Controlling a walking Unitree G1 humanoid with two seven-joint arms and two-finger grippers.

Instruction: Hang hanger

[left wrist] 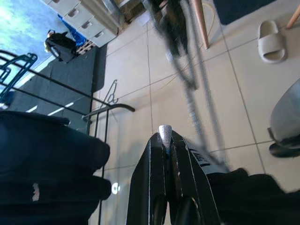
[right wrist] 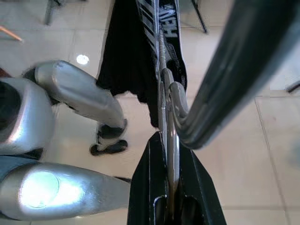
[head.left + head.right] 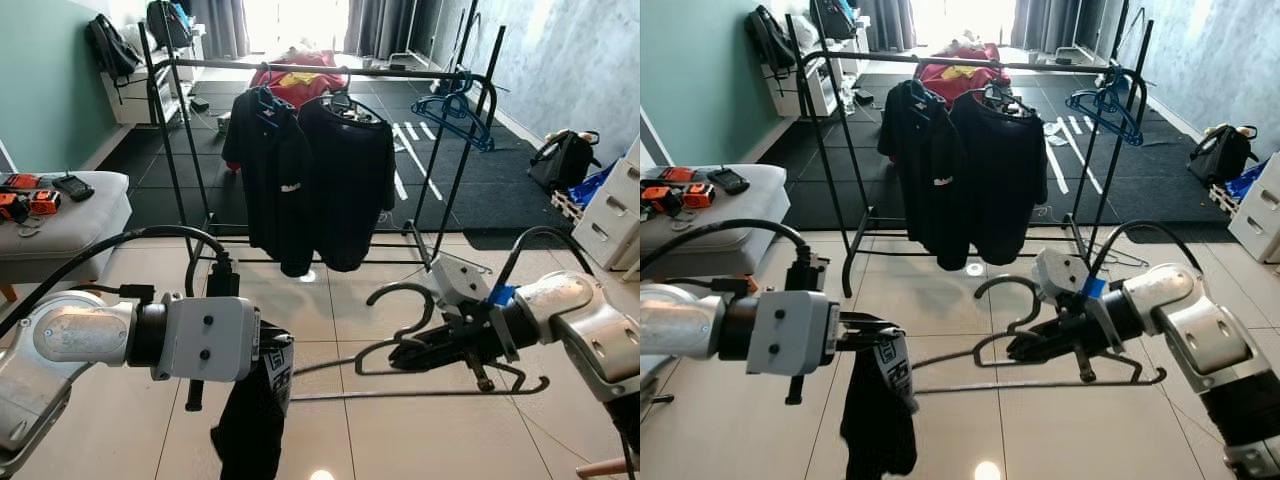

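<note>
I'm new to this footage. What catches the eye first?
The right gripper is shut on a dark metal hanger low in front, while the left gripper pinches a black garment dangling from it. Beyond stands a black clothes rack with two black shirts and blue hangers.

Glossy beige tile floor (image 3: 400, 440) up front, dark mat (image 3: 500, 180) beyond it. Black rack (image 3: 185, 150) stands where the two meet; black bag (image 3: 563, 158) sits on the mat at right. Grey bench (image 3: 60, 230) at left carries orange tools (image 3: 25, 200).
</note>
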